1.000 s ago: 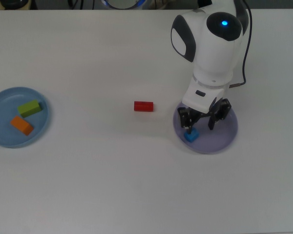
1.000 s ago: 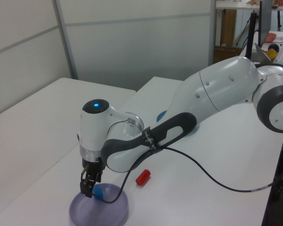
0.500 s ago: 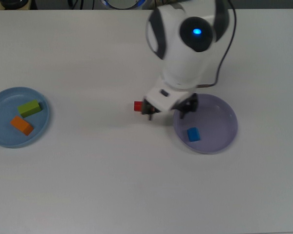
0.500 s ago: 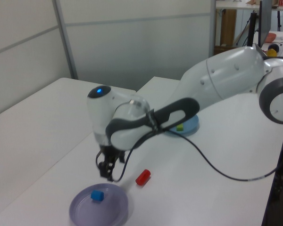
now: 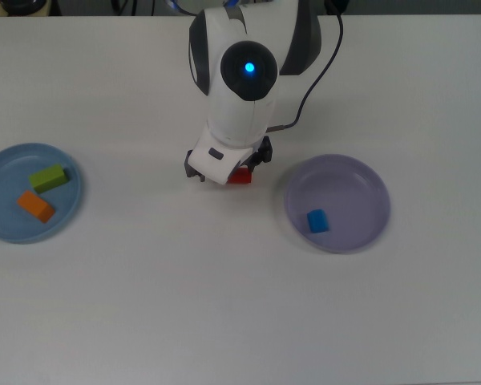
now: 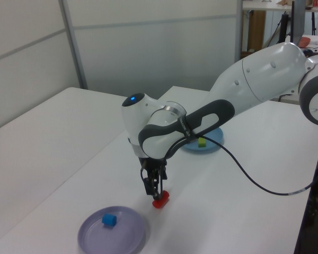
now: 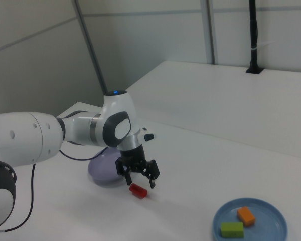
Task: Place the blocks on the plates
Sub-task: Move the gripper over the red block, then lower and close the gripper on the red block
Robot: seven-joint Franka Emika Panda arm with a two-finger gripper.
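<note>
On a white table [image 5: 224, 305], the Franka arm's gripper [image 7: 139, 176] hangs directly over the red block [image 7: 138, 190], its two fingers [image 7: 151, 178] spread apart with nothing held between them. Seen from the right view, the fingertips stand just above the block, one to either side, and do not appear to touch it. From the top view, the arm's white wrist covers only part of the red block [image 5: 240, 176], leaving more than half visible beside the gripper [image 5: 224, 170]. From the left view, the gripper [image 6: 155, 186] points straight down at the red block [image 6: 160, 199].

The red block lies on the bare table between the two plates, closer to the lavender plate [image 5: 361, 228] at the top view's right. That plate holds the blue cube [image 5: 317, 220], which sits left of the plate's centre in the top view. Well apart, at the top view's left edge, the light blue plate [image 5: 4, 228] carries the green block [image 5: 49, 177] and the orange block [image 5: 36, 206], lying close together. A black cable [image 6: 254, 180] trails from the arm's wrist.
</note>
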